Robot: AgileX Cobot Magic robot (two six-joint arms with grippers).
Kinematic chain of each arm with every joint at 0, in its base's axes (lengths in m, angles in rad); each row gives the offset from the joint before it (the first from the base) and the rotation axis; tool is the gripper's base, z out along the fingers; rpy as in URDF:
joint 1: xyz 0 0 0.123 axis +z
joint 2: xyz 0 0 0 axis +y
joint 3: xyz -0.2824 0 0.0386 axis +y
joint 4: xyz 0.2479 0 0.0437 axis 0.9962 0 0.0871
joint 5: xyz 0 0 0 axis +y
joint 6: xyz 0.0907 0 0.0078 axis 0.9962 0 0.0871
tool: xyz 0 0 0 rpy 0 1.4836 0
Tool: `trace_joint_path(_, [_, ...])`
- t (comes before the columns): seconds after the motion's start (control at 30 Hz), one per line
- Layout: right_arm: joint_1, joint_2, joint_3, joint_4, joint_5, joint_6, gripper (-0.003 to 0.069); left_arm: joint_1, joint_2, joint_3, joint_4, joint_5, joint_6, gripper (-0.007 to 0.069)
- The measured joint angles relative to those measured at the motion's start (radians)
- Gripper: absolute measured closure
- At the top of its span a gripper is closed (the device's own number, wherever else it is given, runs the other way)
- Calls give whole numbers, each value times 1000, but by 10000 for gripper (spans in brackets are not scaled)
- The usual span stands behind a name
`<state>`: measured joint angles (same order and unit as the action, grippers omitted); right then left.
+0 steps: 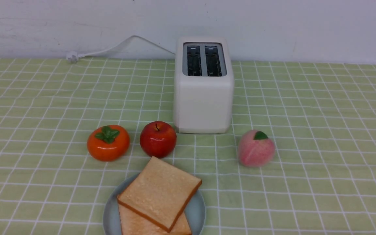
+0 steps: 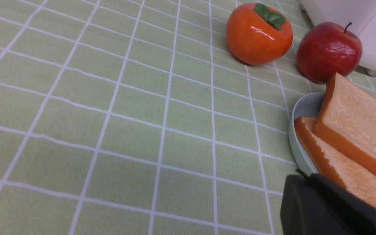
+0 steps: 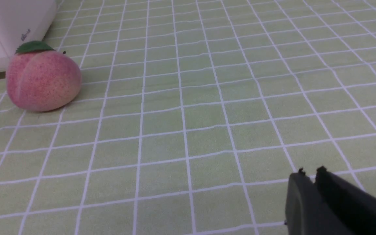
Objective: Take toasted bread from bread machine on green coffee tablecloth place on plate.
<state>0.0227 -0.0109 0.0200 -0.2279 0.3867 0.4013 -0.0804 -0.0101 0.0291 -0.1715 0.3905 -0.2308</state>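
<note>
We see the green cloth (image 1: 305, 130) spread across the whole table, its white grid running back to a pale wall. At the far middle stands the white toaster (image 1: 203, 98), both dark slots on top showing no bread, its cord (image 1: 116, 47) trailing away to the left. Nearest us, at the front edge of the front view, sits the plate (image 1: 194, 209), and on it lie the two slices of toast (image 1: 160, 192), the upper one turned askew over the lower and overhanging the rim toward the apple. Between plate and toaster we find three fruits in a loose row: a persimmon (image 1: 108, 142) on the left, a red apple (image 1: 158, 139) just beside the toaster's near corner, and a peach (image 1: 256, 148) to the right. Neither arm shows in the front view. In each wrist view we glimpse only dark fingertips: the left gripper (image 2: 305, 178) hangs just beside the plate, the right gripper (image 3: 309, 173) over bare cloth, both with jaws drawn together and holding nothing.
</note>
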Motion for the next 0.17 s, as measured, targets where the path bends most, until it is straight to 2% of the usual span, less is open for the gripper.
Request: trace_joint_path(0.17, [0, 0, 0, 0, 0, 0, 591, 0, 0, 0, 0, 0, 0, 636])
